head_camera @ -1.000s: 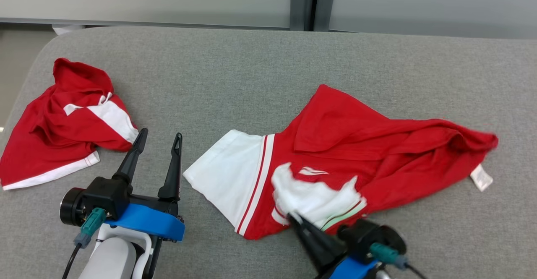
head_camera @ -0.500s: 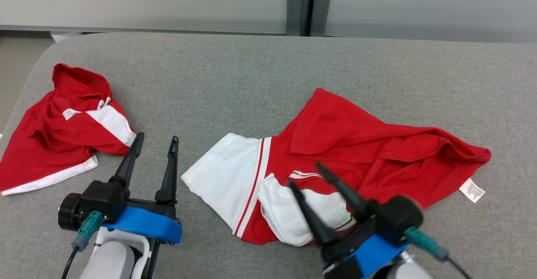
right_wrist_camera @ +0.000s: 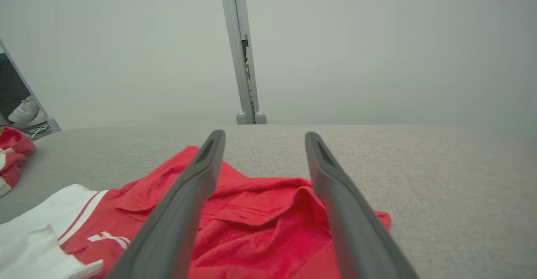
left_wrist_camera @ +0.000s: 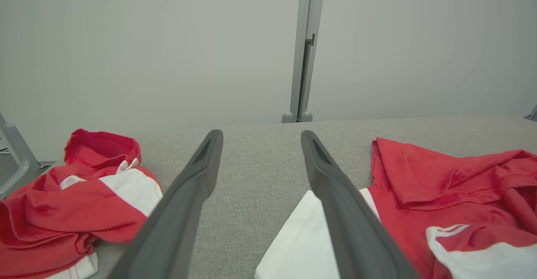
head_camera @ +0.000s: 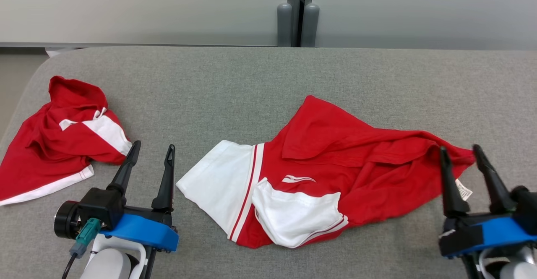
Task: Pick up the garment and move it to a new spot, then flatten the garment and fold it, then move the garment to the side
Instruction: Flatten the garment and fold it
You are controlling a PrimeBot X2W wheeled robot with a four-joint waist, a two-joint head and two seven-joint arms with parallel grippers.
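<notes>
A red and white garment (head_camera: 327, 174) lies crumpled across the middle of the grey padded table (head_camera: 235, 90), with a white sleeve folded over its front and a small white label at its right end. It also appears in the left wrist view (left_wrist_camera: 440, 195) and the right wrist view (right_wrist_camera: 268, 220). My left gripper (head_camera: 152, 152) hovers open just left of the garment's white sleeve, holding nothing. My right gripper (head_camera: 459, 152) is open at the garment's right end, beside the label, with nothing between its fingers.
A second red and white garment (head_camera: 58, 132) lies bunched at the table's left end, seen too in the left wrist view (left_wrist_camera: 75, 203). A grey wall with a vertical post (head_camera: 295, 19) stands behind the table. A white shoe (right_wrist_camera: 25, 109) sits on the floor beyond the table.
My right gripper let go of the white sleeve, opened, and swung right to the garment's far end. The sleeve settled flat. The head camera tilted slightly, shifting the whole picture down.
</notes>
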